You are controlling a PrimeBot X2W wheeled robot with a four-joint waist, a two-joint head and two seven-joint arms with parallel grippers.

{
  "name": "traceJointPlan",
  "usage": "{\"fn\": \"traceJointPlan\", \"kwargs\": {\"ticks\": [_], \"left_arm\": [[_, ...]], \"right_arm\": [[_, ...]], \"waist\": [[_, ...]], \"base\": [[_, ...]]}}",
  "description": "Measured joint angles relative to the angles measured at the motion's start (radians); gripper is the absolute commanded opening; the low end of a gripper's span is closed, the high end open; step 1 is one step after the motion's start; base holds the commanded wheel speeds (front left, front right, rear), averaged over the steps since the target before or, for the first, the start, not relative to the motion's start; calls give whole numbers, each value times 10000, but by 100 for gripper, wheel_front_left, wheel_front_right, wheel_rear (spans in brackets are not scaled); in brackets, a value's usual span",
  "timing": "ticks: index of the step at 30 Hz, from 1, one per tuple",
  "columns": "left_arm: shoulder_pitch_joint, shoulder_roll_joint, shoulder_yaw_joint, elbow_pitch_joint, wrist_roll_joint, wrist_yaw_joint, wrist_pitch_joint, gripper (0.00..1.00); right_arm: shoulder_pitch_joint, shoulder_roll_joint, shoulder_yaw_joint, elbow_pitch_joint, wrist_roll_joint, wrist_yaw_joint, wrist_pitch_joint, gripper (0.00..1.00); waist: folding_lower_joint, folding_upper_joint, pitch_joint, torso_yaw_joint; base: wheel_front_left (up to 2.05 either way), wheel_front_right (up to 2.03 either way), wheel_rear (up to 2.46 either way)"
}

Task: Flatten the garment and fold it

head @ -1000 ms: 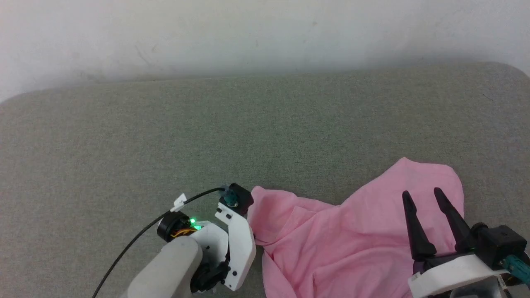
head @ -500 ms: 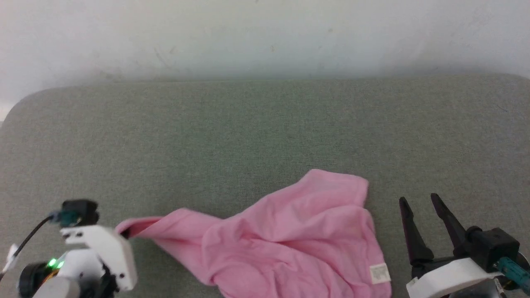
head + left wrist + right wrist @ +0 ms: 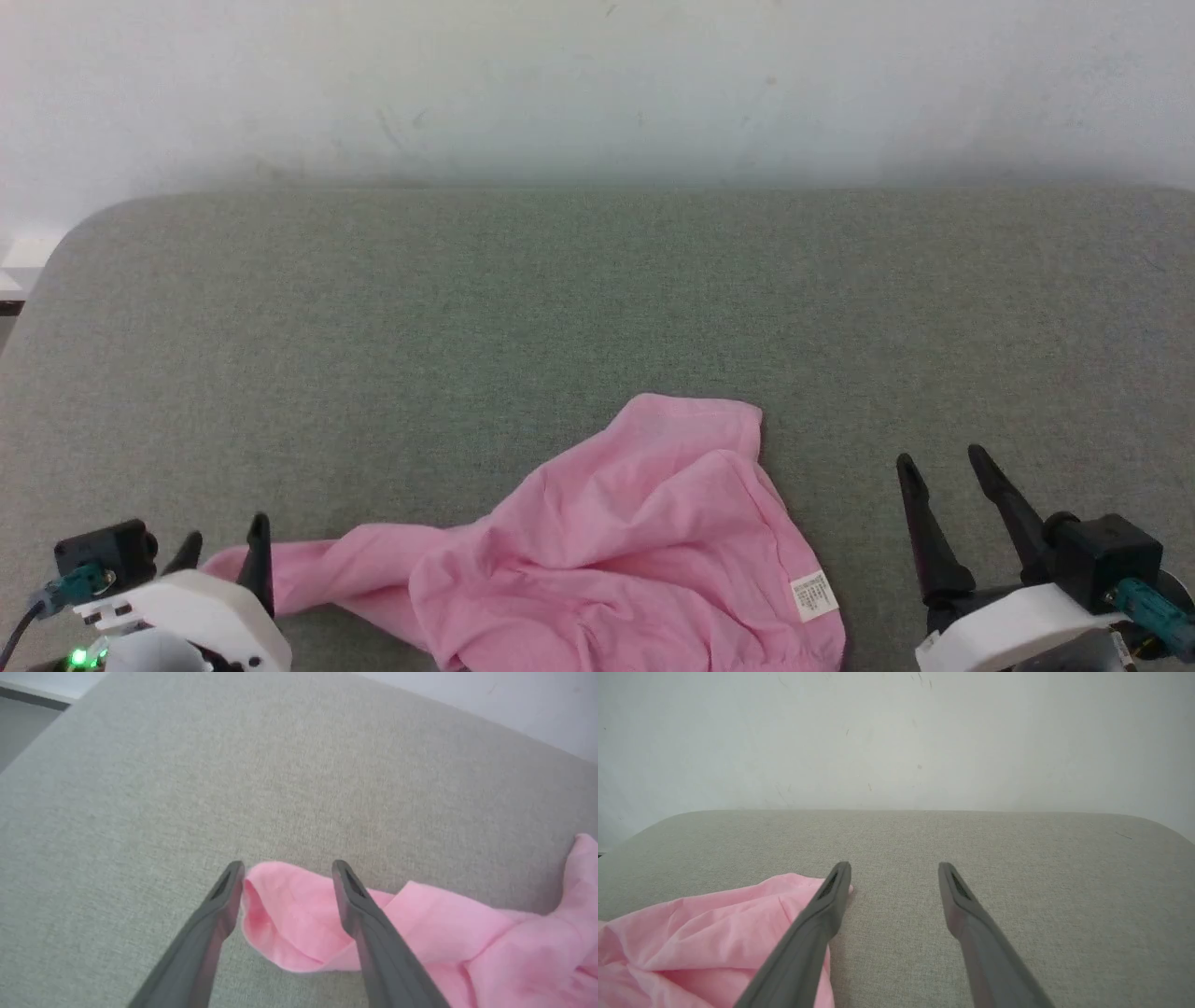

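The left tool point(image 3: 221, 551) is at the lower left with its fingers apart; the narrow end of the pink garment point(image 3: 635, 523) lies between them, not clamped; the garment lies crumpled on the grey-green tabletop point(image 3: 560, 299); its white label point(image 3: 814, 597) has print too small to read; the right tool point(image 3: 939, 457), fingers apart and empty, is near the garment's right edge.

garment point(image 3: 635, 523): soft thin pink cloth, matt | tabletop point(image 3: 467, 308): grey-green woven cloth, slightly rough, matt | wall point(image 3: 597, 84): white, matt, scuffed | right gripper point(image 3: 938, 454): dark matt plastic fingers point(image 3: 920, 523)
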Motion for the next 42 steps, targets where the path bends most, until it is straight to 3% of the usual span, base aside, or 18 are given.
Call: {"fn": "traceJointPlan", "kwargs": {"ticks": [6,11,17,28,29,30,31,32,37,42], "left_arm": [[-368,-391,-86,-458,890,-318,-2589,100],[-409,-460,-468,-407,1547,-943,-4153,100],[-401,-855,-698,-447,2288,-1300,-4567,100],[-378,-1720,-679,-303,2951,-2054,-4589,100],[-386,-1760,-685,-253,2993,-2071,-4589,100],[-407,-1804,-662,-217,3018,-2144,-4589,100],[-413,-1843,-637,-199,3064,-2163,-4589,100],[-429,-1879,-627,-174,3093,-2224,-4589,100],[-610,-2042,-502,-144,3271,-2341,-4589,100],[-826,-2265,-370,-186,3532,-2489,-4589,100]], "right_arm": [[185,2,67,-71,-67,0,510,100],[374,2,623,316,221,-2,2224,100],[298,-600,1325,941,903,-2,4485,100],[-1184,-1590,2838,2537,2617,-2,7145,100],[-1311,-1657,2901,2619,2729,-2,7363,84],[-1435,-1745,2989,2671,2782,-2,7593,37],[-1550,-1810,3043,2686,2876,-4,7751,29],[-1640,-1891,3091,2665,2920,-4,7797,0],[-2080,-2220,3070,2255,2817,0,7683,0],[-3374,-2826,2031,1994,2341,0,7496,0]], "waist": [[0,-1,-316,63],[-1,-1,-466,124],[-1,0,-471,288],[-1,0,-326,917],[-1,0,-313,969],[-1,0,-297,1016],[-1,-1,-279,1052],[-1,0,-259,1081],[0,0,-112,1169],[1,0,176,1188]], "base": [[0,0,0],[0,0,0],[0,0,0],[0,0,0],[0,0,0],[0,0,0],[0,0,0],[0,0,0],[0,0,0],[0,0,0]]}}
